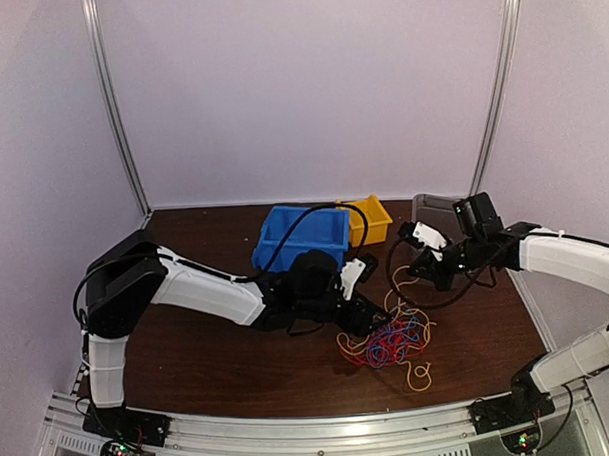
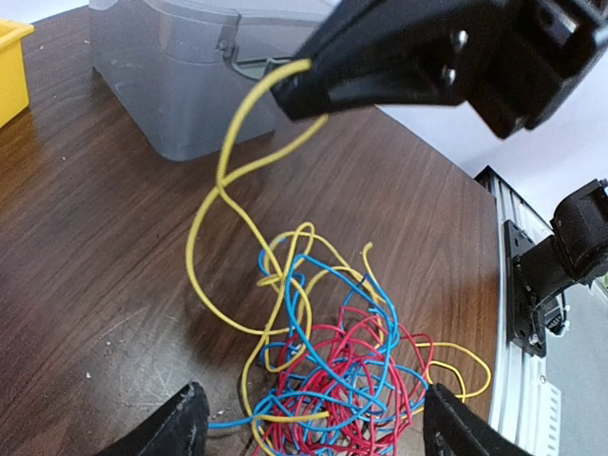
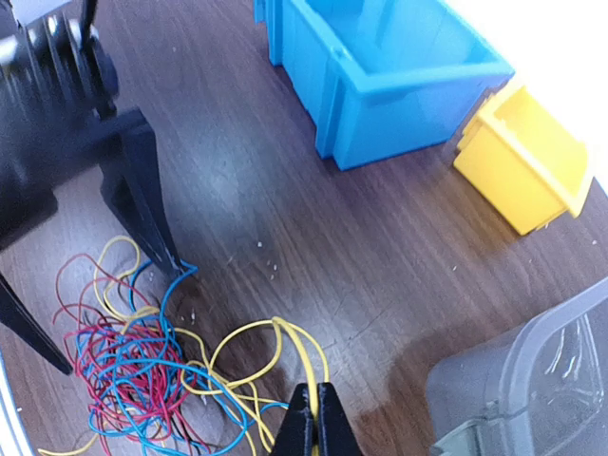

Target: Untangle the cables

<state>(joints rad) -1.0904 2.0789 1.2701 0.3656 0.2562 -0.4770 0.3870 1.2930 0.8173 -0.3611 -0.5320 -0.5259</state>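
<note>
The cables (image 2: 347,380) are a knot of thin red, blue and yellow strands on the dark wooden table, also seen as cables (image 1: 394,343) and cables (image 3: 133,370). My left gripper (image 2: 313,432) is open, its two fingertips (image 2: 180,427) hovering either side of the tangle's near edge, holding nothing. My right gripper (image 3: 315,423) is shut on a yellow cable loop (image 3: 285,337), pinched between its tips. In the left wrist view that right gripper (image 2: 296,87) hangs above the table, the yellow strand (image 2: 223,180) rising from the tangle to it. From above, the left gripper (image 1: 371,321) and right gripper (image 1: 414,274) flank the pile.
A blue bin (image 1: 300,236) and a yellow bin (image 1: 372,219) stand at the back behind the left arm. A grey translucent container (image 1: 434,208) sits at the back right, close to the right wrist. The table's metal rail (image 2: 518,285) runs just past the tangle.
</note>
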